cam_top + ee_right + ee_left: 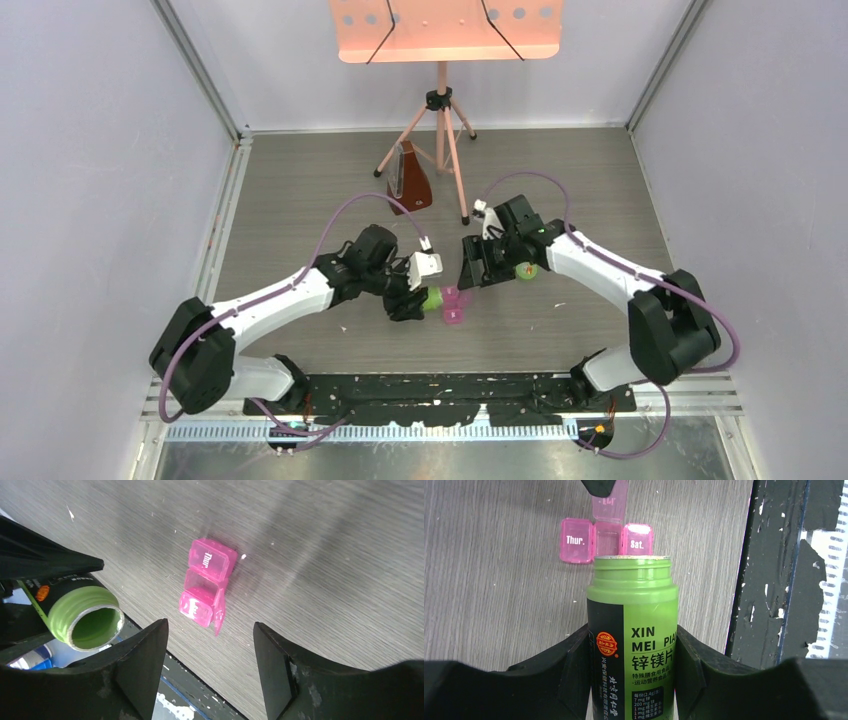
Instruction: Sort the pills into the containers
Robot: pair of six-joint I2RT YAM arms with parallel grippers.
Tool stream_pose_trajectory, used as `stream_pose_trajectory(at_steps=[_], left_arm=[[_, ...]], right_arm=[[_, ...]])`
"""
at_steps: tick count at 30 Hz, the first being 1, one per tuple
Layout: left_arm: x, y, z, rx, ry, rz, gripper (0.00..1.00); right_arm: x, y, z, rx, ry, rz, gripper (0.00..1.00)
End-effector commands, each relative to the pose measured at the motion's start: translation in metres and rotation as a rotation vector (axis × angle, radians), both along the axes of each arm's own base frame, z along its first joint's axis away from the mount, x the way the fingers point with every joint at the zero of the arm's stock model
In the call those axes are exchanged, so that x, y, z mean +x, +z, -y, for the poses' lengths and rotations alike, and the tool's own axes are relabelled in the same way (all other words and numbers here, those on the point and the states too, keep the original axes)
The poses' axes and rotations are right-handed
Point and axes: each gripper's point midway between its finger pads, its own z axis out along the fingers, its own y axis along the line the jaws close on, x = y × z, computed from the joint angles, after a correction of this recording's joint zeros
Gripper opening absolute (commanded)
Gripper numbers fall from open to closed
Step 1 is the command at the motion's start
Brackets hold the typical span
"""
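- The left gripper [633, 641] is pinched on the green bottle [631, 595], one black finger pressed against each side of its labelled body.
- The bottle has no cap on, and its open mouth is turned toward the pill box [608, 537], which lies just past the rim in the left wrist view.
- The right gripper [210, 630] is spread wide with nothing between its fingers. It hangs above the table [300, 200], apart from the box.
- In the right wrist view the pill box [205, 587] shows in the gap between the two fingers, down on the wood-grain surface. The bottle [87, 617] is off to the left of it, tipped on its side.
- The box is a short pink row of three compartments. The one marked "Thur." is closed and so is the one marked "Sat.". The middle one stands open with its lid flipped back.
- From above, the box [452, 305] sits between the two grippers, just beside the bottle's mouth [432, 298] and a little nearer the arm bases than the right gripper [478, 268].
- Whether any pills lie in the open compartment or in the bottle cannot be told.
- A black strip [769, 580] with chipped paint runs along the table's near edge.
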Motion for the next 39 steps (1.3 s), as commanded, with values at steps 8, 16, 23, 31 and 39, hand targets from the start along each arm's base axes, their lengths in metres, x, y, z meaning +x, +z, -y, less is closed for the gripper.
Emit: stream_pose_trajectory(at_steps=[8, 16, 23, 31, 39], left_arm=[[0.007, 0.0, 0.017, 0.112, 0.027, -0.016, 0.0], [0.014, -0.011, 0.025, 0.171, 0.048, -0.023, 0.0], [0.013, -0.022, 0.024, 0.231, 0.044, -0.042, 0.0], [0.013, -0.026, 0.029, 0.259, 0.04, -0.052, 0.0], [0.014, -0.027, 0.032, 0.282, 0.044, -0.058, 0.0]], right_arm=[[0.034, 0.038, 0.048, 0.052, -0.318, 0.163, 0.68], [0.027, 0.039, 0.061, 0.052, -0.372, 0.173, 0.67], [0.022, 0.036, 0.069, 0.046, -0.402, 0.166, 0.66], [0.022, 0.037, 0.076, 0.048, -0.423, 0.172, 0.66], [0.024, 0.034, 0.078, 0.052, -0.435, 0.163, 0.66]])
